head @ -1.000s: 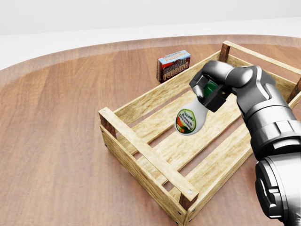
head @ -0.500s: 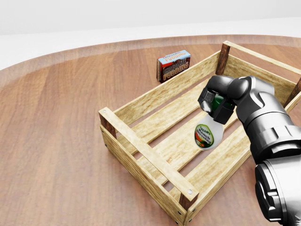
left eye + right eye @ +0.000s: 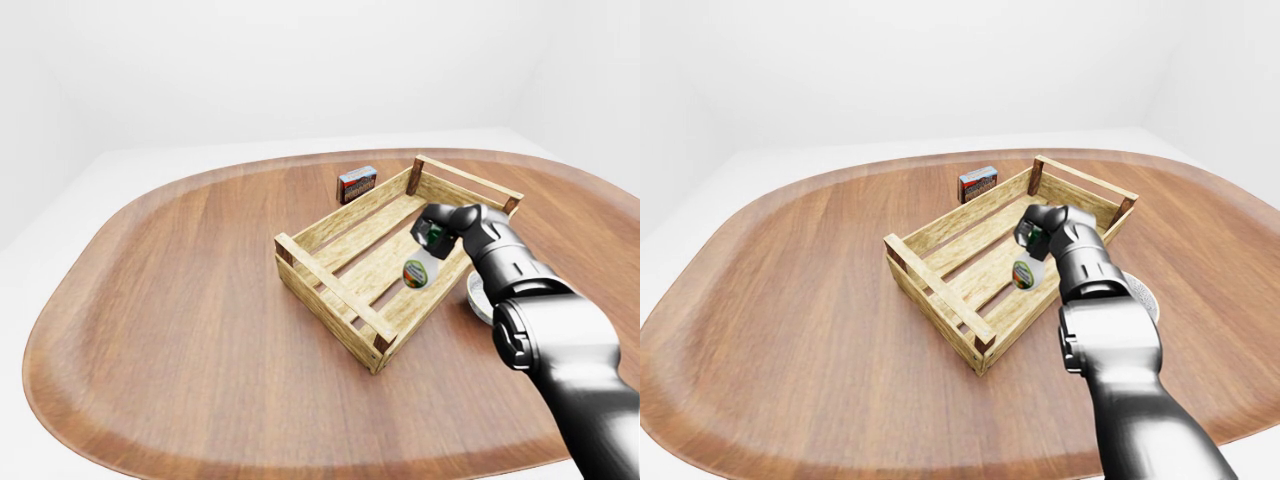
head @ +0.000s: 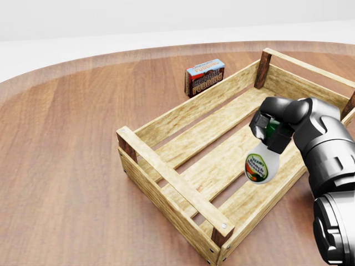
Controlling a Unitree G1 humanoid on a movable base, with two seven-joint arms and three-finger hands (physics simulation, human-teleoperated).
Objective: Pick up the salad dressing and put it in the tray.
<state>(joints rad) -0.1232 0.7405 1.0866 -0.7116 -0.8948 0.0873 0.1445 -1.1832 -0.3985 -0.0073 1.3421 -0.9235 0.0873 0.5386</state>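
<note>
- Right hand [image 4: 270,132], dark grey with 3 fingers, grips the green cap end of the white pear-shaped salad dressing bottle [image 4: 260,166]; fingers are clenched round the neck, bottle hanging cap-up, label facing the camera.
- Bottle sits over the right-hand part of the slatted light-wood tray [image 4: 166,177] in the head view, near the long wall on that side. It appears above the floor slats; contact with them cannot be told.
- Left hand is in none of the 3 views.
- Bystanders: 1 small chocolate pudding box [image 4: 204,76] stands on the round brown wooden table [image 4: 66,155] just outside the tray's upper wall; a pale round dish [image 3: 478,296] shows partly behind the arm, outside the tray, in the left-eye view.
- Judgement: step in hand is the placement. Lower the bottle straight down until its base bears on a slat, not over a gap between slats.
- Keep clear of the near wall, so the rounded body does not catch the rim.
- Release only once the base is seated; a rounded bottle dropped from height will likely topple or roll.
- Open fingers, then lift upward to avoid dragging the cap.
</note>
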